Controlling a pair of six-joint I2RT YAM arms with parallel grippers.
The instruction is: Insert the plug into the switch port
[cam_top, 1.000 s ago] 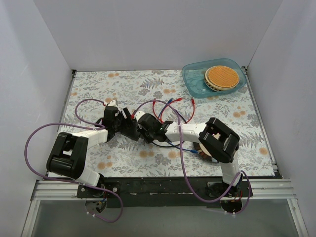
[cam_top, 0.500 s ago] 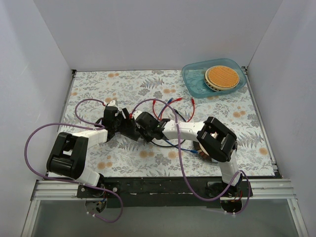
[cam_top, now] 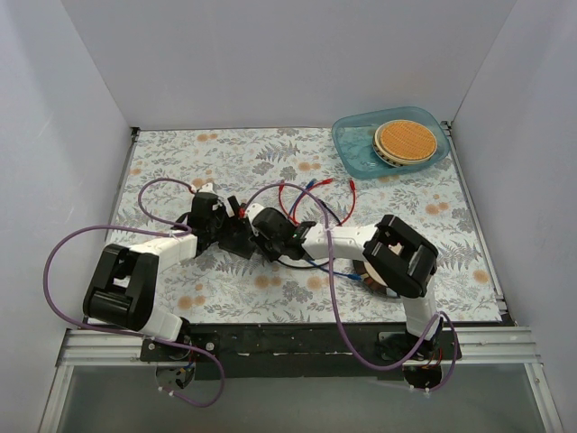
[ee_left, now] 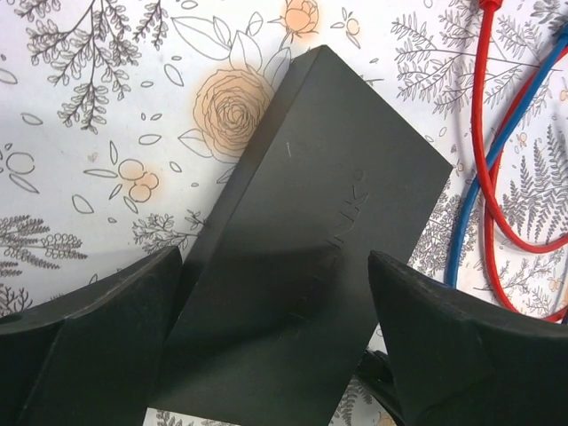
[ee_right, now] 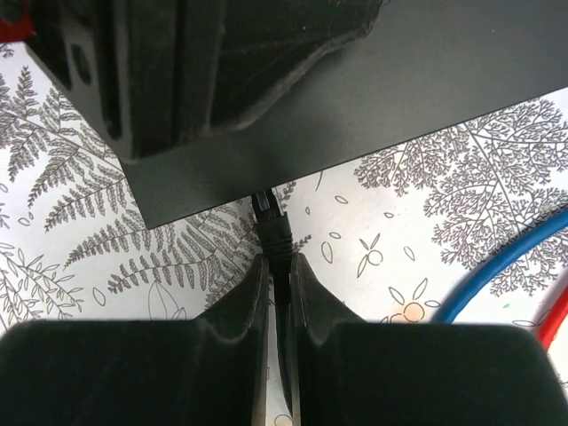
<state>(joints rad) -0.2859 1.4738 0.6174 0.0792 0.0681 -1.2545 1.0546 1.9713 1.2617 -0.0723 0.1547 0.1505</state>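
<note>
Tub first: at the far right corner of the floral cloth (cam_top: 270, 162) we see a teal plastic tub (cam_top: 347, 144). In it lies a round orange disc (cam_top: 406, 140) with a gridded face, stacked on a paler round piece. A dark-rimmed dish (cam_top: 361, 271) peeks out from under the right arm's elbow; we cannot tell what it holds.

Mid-table, the flat black switch (ee_left: 311, 222) lies slantwise on the cloth. The left gripper (ee_left: 273, 262) has its jaws spread wide over the switch, and we cannot tell whether they press on it. The right gripper (ee_right: 277, 275) is pinched narrow on the tail of the black plug (ee_right: 273, 229), whose nose meets the switch's edge. The switch port is hidden beneath that edge, so we cannot tell whether the plug is seated. A red cable (ee_left: 480, 106) and a blue cable (ee_left: 501, 169) loop just beside the switch.
</note>
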